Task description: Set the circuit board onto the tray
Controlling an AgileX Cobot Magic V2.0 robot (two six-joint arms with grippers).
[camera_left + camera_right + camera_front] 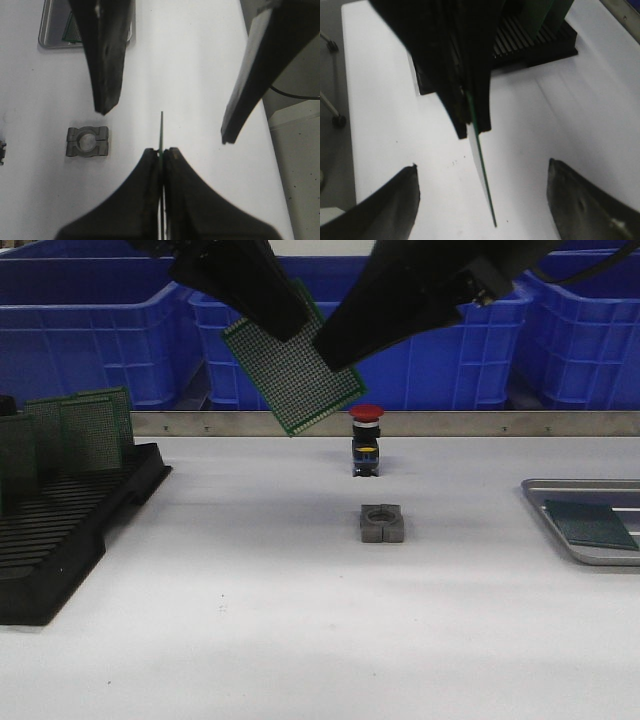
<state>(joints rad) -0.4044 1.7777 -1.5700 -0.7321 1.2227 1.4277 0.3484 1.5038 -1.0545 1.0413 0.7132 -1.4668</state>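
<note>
Step in hand: a mid-air handover, by the look of it, high above the white table (300, 640).
Circuit board: the circuit board (293, 362) is held aloft, tilted, in front of the blue bins (90, 330), well apart from its goal.
Left gripper: the left gripper (161, 151) is pinched together on the board's edge; the board is seen edge-on as a thin green line in its wrist view.
Right gripper: the right gripper (482, 175) is spread wide, one finger on either side of the board, nothing touched yet.
Tray: the tray (545, 502) is seen at the table's far right edge, one dark board (590, 525) already laid flat in it.
Rack: more boards are stood upright in the black rack (60, 540) at the left.
Bystanders: a red-capped button (366, 440) and a grey clamp block (381, 523) are left mid-table.
Next move: a firm closing of the right fingers on the board is called for before any release by the left; then a carry rightward and a flat lay-down beside the board already there.
</note>
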